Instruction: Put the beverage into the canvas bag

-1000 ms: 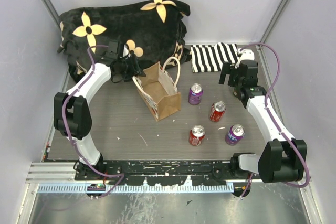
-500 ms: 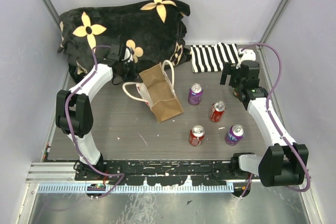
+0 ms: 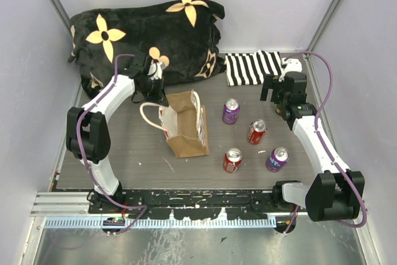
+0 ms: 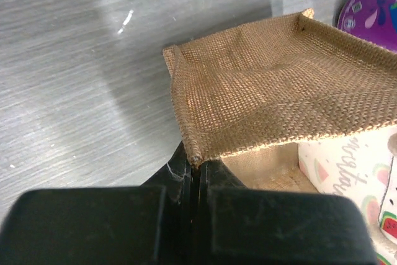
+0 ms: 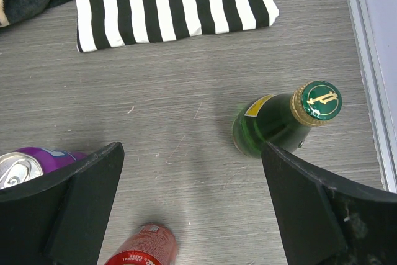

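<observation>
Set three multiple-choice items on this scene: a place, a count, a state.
1. The striped cloth lies: A back right; B front left; C between the arm bases.
2. Cans on the table: A two; B four; C six.
3. The left gripper has its jaws: A wide open; B shut on the canvas bag rim; C round a can.
Key: A, it is beside the back right corner; B, two purple, two red; B, closed tips pinch the weave.

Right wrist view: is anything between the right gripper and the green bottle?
Nothing visible does. The green bottle stands on the table ahead of the open right gripper; the purple can and red can sit off to one side.
</observation>
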You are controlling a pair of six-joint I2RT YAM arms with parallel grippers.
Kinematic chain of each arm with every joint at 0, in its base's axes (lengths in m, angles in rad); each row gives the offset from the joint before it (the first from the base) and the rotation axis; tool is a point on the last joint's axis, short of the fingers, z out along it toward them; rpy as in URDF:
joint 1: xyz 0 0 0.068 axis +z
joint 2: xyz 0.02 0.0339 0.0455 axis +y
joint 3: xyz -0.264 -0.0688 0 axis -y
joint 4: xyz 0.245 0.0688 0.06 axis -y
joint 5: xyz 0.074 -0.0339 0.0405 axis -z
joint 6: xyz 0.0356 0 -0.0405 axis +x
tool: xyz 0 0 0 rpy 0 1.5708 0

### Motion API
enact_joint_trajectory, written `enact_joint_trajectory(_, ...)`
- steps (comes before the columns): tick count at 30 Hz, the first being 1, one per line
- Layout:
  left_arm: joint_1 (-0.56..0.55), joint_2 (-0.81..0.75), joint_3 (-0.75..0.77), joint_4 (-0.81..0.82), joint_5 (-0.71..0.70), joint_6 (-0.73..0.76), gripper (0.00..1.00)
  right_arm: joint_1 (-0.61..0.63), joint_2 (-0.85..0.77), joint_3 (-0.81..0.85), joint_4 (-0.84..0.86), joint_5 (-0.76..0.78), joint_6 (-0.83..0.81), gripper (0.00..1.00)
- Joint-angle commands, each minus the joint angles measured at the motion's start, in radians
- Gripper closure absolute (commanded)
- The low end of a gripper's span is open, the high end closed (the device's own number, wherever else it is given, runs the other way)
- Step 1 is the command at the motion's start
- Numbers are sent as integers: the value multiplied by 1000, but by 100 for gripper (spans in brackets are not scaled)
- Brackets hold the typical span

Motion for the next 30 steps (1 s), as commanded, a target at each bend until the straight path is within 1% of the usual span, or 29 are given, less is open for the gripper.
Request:
enact_joint_trajectory(1, -51, -15, 15, -145, -7, 60, 100, 5, -29, 44, 24, 8, -2, 2)
enact_joint_trajectory(6, -92, -19, 14, -149, -52, 28, 100, 5, -38, 50, 22, 11, 2, 1)
enact_joint_trajectory(13, -148, -18, 21, -147, -130, -88, 100, 5, -55, 46, 12, 17, 1, 2)
enact_joint_trajectory(18, -202, -21, 23, -152, -191, -143, 100, 5, -61, 43, 10, 18, 0, 1)
enact_joint_trajectory(24, -238, -23, 26, -145, -247, -170, 100, 5, -69, 36, 10, 18, -1, 1)
enact_joint_trajectory(30, -243, -24, 31, -143, -236, -159, 100, 5, -80, 24, 10, 20, -3, 1)
